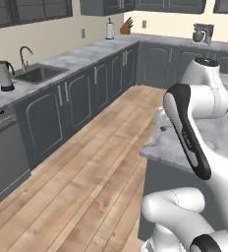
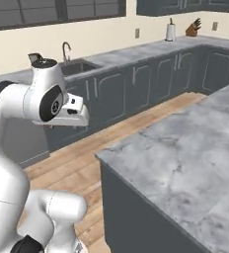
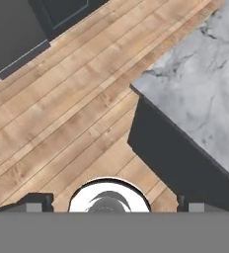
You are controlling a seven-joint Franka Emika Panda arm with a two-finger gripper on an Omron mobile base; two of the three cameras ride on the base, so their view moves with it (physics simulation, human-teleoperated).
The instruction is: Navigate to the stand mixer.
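Gripper fingertips are spread wide apart, holding nothing, above the wooden floor; the stand mixer is seen on the far counter.

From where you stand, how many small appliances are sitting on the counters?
2 that I can make out. The stand mixer stands on the far counter by the back wall; a kettle stands on the left counter beside the sink. The arm may hide others.

Base views forward; wrist view floorward
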